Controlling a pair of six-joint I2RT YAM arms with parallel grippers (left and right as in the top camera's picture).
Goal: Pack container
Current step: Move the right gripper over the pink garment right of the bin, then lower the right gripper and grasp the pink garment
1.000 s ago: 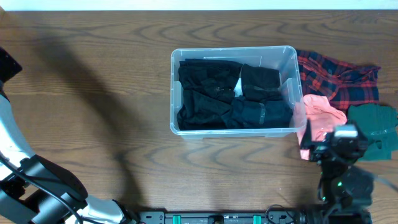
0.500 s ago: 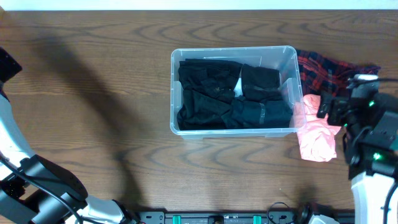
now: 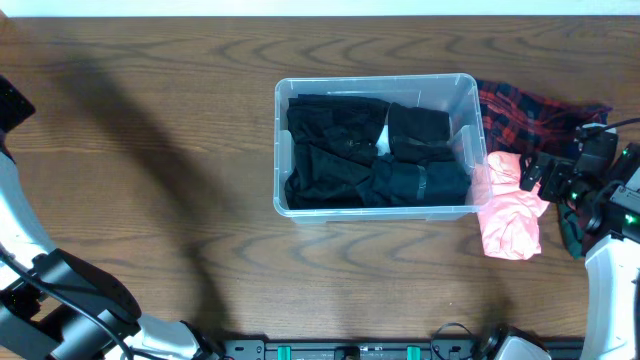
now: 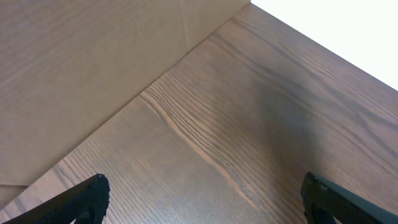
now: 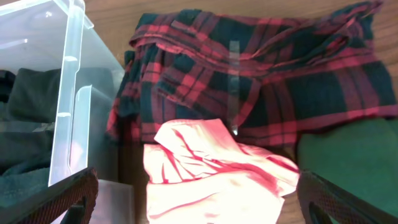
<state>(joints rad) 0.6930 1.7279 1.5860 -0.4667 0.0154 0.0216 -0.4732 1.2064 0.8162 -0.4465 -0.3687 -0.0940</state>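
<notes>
The container (image 3: pixel 279 150) is a clear tub in the middle of the table, filled with folded black clothes (image 3: pixel 365 155). In the right wrist view its wall (image 5: pixel 67 81) shows at the left. To its right lie a pink garment (image 3: pixel 508 210), a red-and-black plaid garment (image 3: pixel 530 112) and a dark green one (image 5: pixel 351 155). My right gripper (image 5: pixel 198 186) is open above the pink garment (image 5: pixel 211 171), holding nothing; from overhead, the right gripper (image 3: pixel 535 175) is at that garment's right edge. My left gripper (image 4: pixel 205 186) is open over bare wood.
The left arm (image 3: pixel 25 235) runs along the table's left edge, far from the tub. The right arm (image 3: pixel 610 270) covers most of the green garment from overhead. A pale panel (image 4: pixel 81 68) stands beyond the table in the left wrist view.
My right arm has moved from the front right of the table back toward the plaid garment and now hangs by the pink garment's right edge. The left arm has stayed still.
</notes>
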